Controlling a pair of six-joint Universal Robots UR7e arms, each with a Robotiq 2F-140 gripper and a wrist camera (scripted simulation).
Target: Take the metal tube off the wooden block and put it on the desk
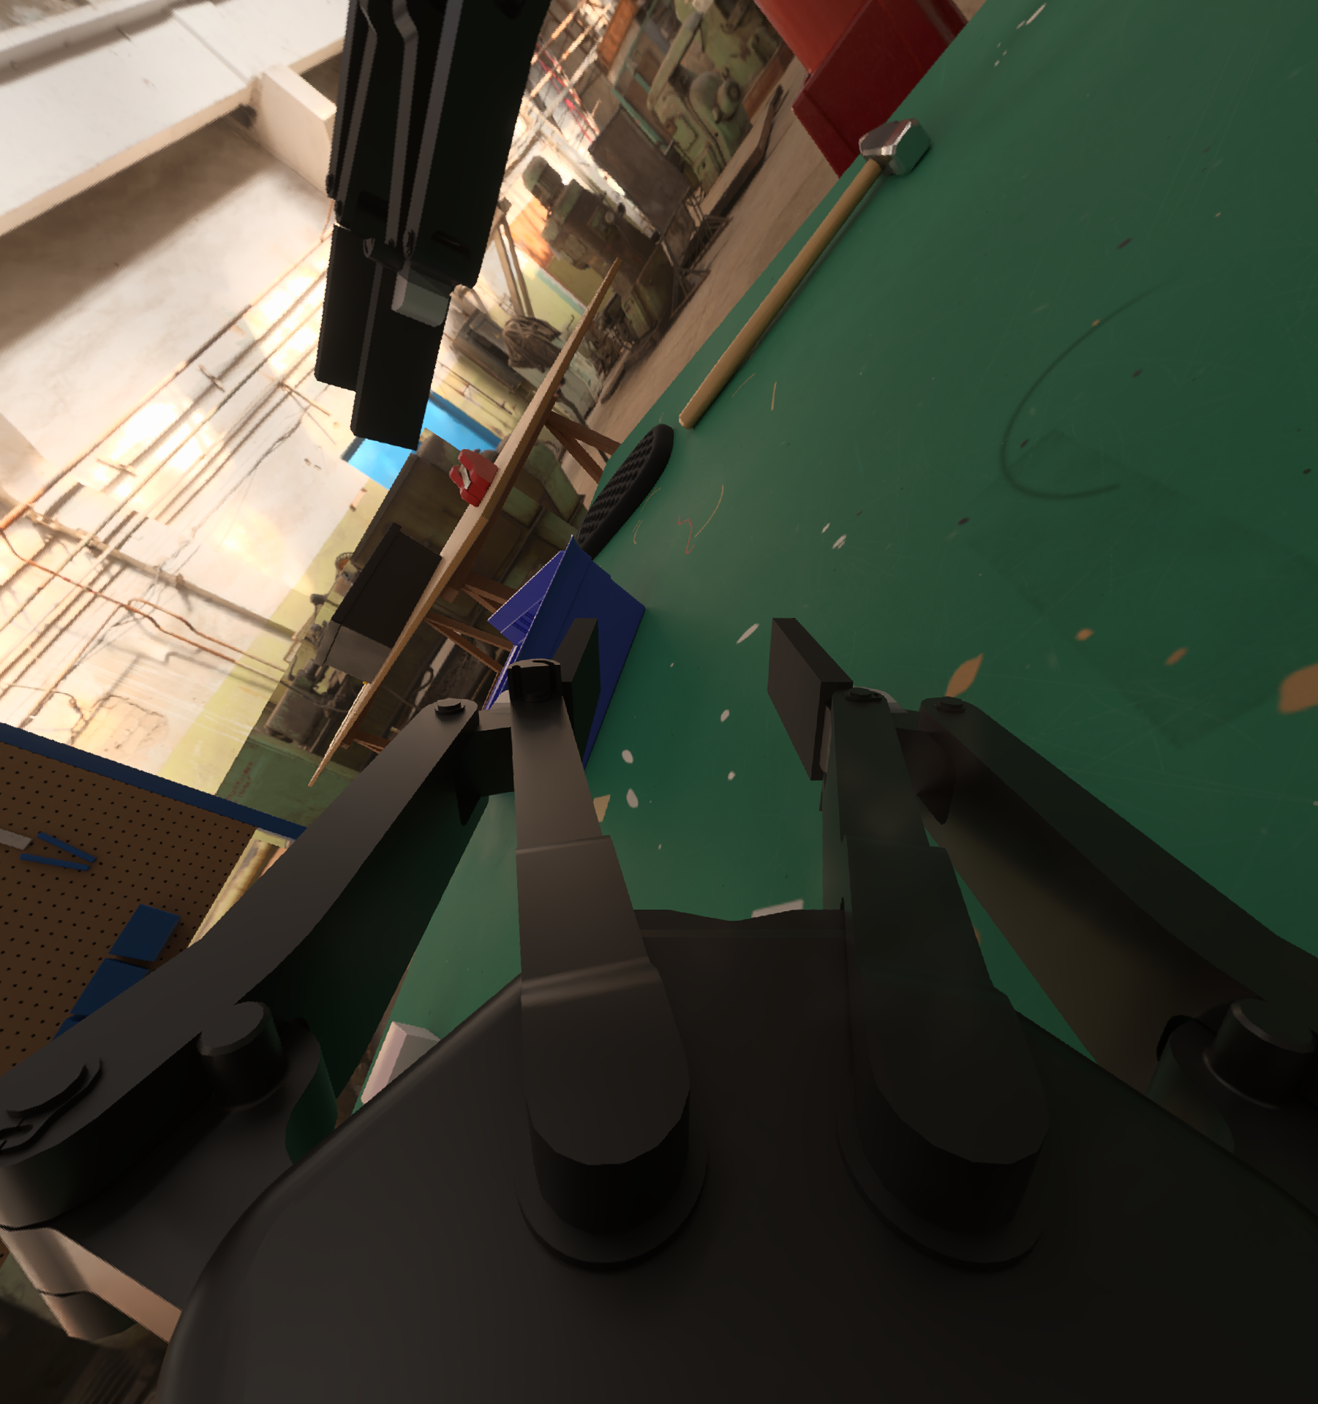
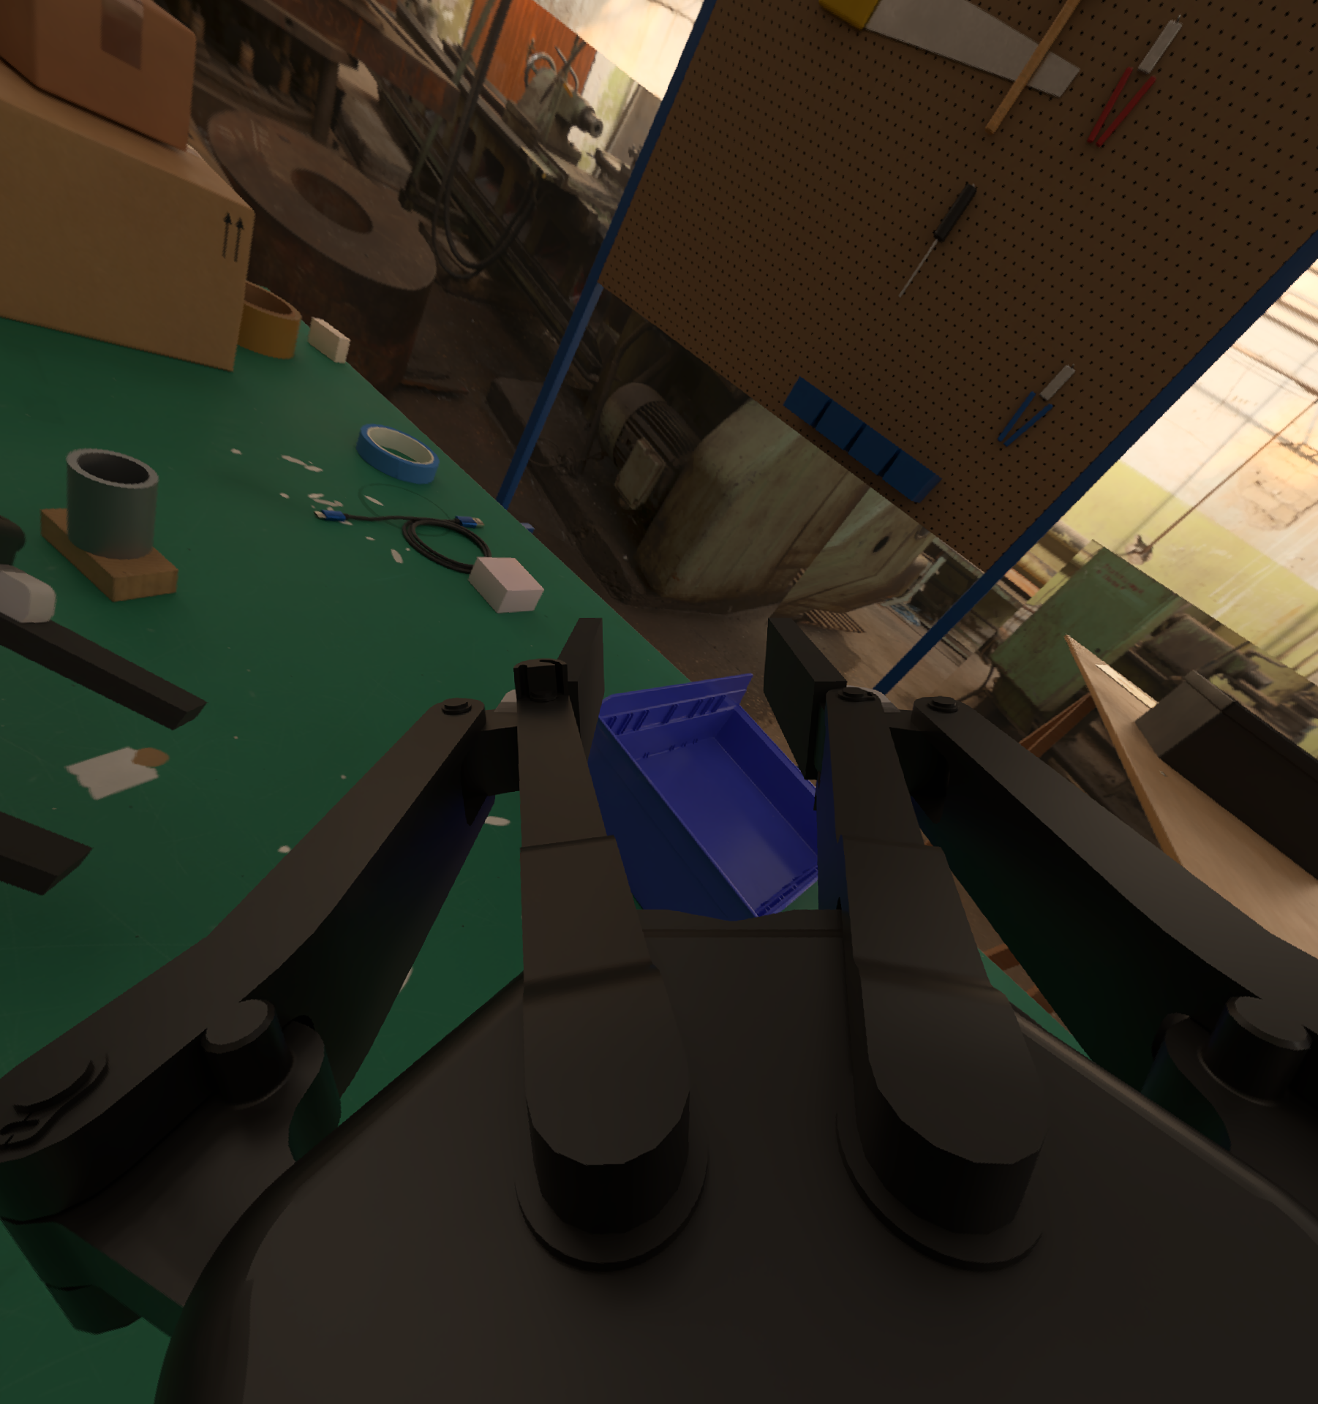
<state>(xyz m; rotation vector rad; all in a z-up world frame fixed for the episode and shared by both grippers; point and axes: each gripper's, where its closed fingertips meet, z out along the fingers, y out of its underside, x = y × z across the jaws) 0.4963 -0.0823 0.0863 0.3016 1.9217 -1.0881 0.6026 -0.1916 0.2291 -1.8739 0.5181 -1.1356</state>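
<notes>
The tube [image 2: 113, 503] is sitting on the block [image 2: 109, 566] at ten o'clock, untouched. Both grippers [image 1: 682, 668] [image 2: 682, 676] are hanging released, gripping nothing, so everything is remaining

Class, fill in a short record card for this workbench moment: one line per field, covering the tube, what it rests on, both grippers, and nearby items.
tube: grey metal tube, upright
support: wooden block, flat on the green desk
task state: tube not yet lifted
left gripper: open, empty, over the desk
right gripper: open, empty, above the blue bin at the desk edge
near the block: black cable, white box, blue tape roll
elsewhere on desk: hammer, cardboard boxes
</notes>
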